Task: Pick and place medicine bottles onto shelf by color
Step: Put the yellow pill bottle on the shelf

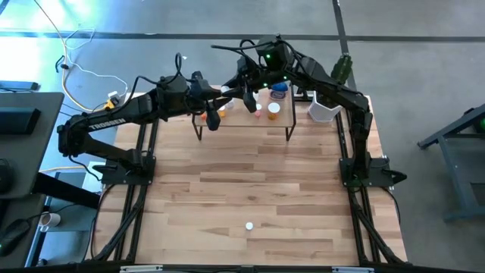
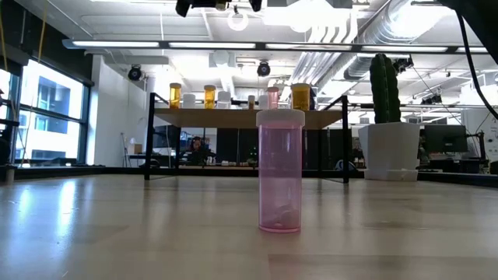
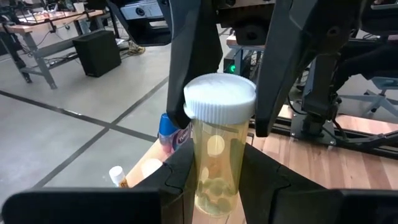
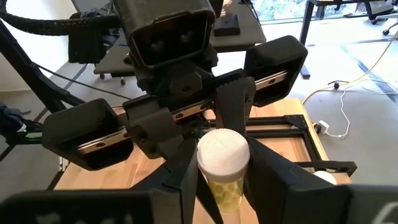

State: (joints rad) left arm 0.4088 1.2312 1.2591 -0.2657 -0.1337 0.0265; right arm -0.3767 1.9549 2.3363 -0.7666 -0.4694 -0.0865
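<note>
Both grippers meet over the shelf (image 1: 244, 115) at the far end of the table (image 1: 250, 189), and both clamp the same yellow bottle (image 3: 219, 155). Our left gripper (image 1: 227, 95) reaches in from the left side; in its wrist view its two dark fingers (image 3: 180, 177) press against the lower body of the clear yellow bottle, which has a white ribbed cap and small round pills at its bottom. Our right gripper (image 1: 248, 97) comes from the far right side, and in that same view its fingers (image 3: 189, 56) close on the cap from above. From the right wrist view we see the white cap between our right fingers (image 4: 186, 168), with the left gripper's body facing us beyond it.

On the left arm (image 1: 106, 121) we read white lettering, "TROSSEN". No label text on any bottle is legible to us.

On the shelf we see, from the low view, several amber bottles (image 2: 175, 95) standing in a row with a few white ones and a pinkish one among them. From above, a blue jar (image 1: 280, 90) and an orange bottle (image 1: 273, 111) stand at the shelf's right part. A white pot (image 1: 323, 111) with a cactus (image 2: 384, 89) sits just right of the shelf.

One pink bottle (image 2: 279, 171) with a white cap stands upright alone near the front middle of the table, well apart from the shelf.
</note>
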